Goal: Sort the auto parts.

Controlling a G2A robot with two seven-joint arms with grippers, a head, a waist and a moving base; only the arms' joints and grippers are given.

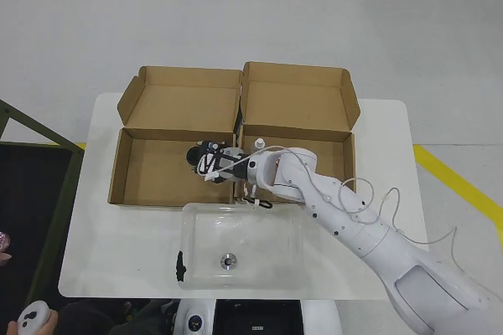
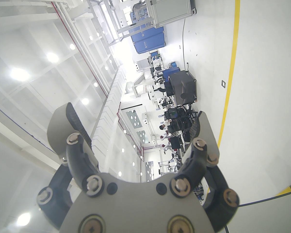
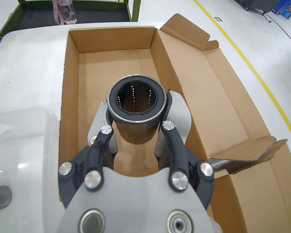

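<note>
Black cylindrical linear bearing (image 3: 135,127), steel-rimmed, with ball rows lining its bore: clamped between the fingers of the right gripper (image 3: 138,105), held above the left brown cardboard box (image 3: 111,37). The box's bare matte floor shows no parts. Judged mid-sort: bearing not yet set down; one small round metal part (image 1: 227,260) lies in the clear plastic tub (image 1: 268,243). Left gripper (image 2: 135,117) spread wide, empty, facing sideways

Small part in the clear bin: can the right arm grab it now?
Probably not yet: the right gripper is shut on a bearing above a cardboard box. The part itself lies uncovered in the open bin.
</note>
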